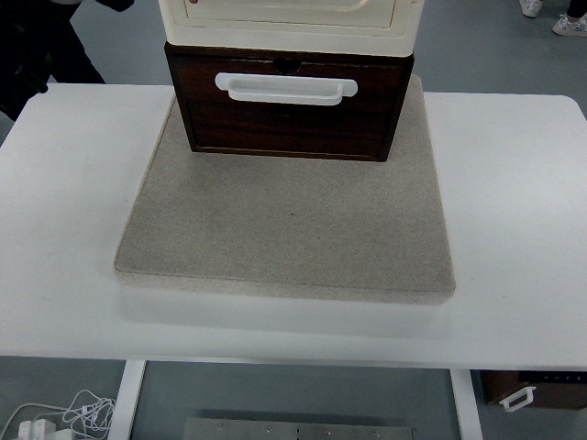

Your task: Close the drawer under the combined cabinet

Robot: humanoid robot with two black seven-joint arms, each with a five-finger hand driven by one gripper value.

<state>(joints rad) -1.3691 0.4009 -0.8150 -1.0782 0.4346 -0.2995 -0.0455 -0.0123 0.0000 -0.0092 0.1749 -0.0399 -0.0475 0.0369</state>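
Note:
A dark brown wooden drawer (289, 110) with a white handle (285, 88) sits under a cream cabinet unit (292, 23) at the top centre of the top view. The drawer front does not stand forward of the cream unit above it. Both rest on a grey-beige mat (289, 229) laid on the white table (514, 211). Neither hand nor arm shows anywhere in the picture.
A person's dark clothing (46, 41) shows at the top left behind the table, and shoes (569, 23) at the top right. White cables (64, 417) lie on the floor at bottom left. A brown box with a white handle (527, 392) sits under the table at bottom right.

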